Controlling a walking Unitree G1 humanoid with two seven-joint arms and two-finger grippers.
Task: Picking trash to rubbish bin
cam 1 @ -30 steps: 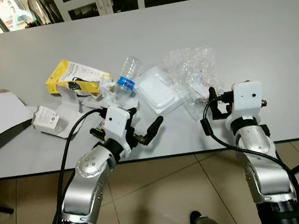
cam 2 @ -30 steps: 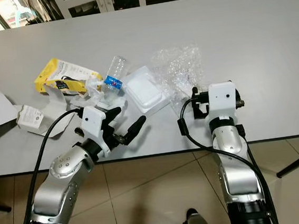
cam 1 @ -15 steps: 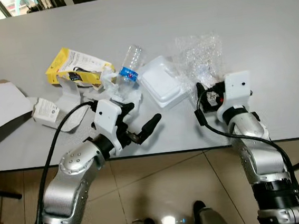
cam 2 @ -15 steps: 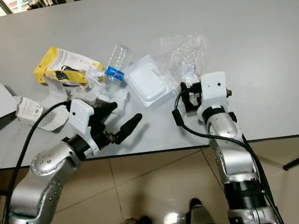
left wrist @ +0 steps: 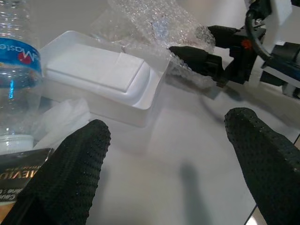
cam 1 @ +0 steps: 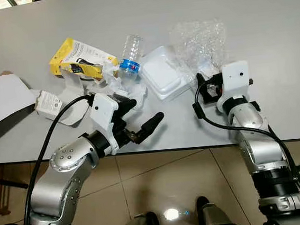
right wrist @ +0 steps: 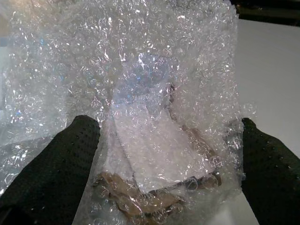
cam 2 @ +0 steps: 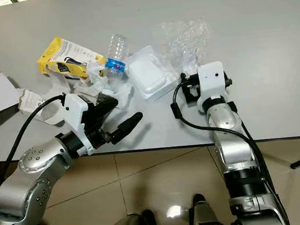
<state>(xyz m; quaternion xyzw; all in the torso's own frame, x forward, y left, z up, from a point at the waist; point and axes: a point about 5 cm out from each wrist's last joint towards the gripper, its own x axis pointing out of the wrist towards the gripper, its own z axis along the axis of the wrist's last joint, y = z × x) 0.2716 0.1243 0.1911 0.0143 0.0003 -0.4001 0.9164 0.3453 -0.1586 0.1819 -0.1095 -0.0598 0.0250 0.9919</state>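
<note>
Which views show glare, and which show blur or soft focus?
Left eye view: a bright glare spot on the floor tiles. Right wrist view: bubble wrap sparkles with highlights, near fingers soft. Left wrist view: fingers fairly sharp, white tray sharp.

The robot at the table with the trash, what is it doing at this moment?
The right gripper is open around the near edge of the bubble wrap, not yet closed on it. The left gripper is open above the white table, near the plastic bottle and the white foam tray. Nothing is lifted yet.
</note>
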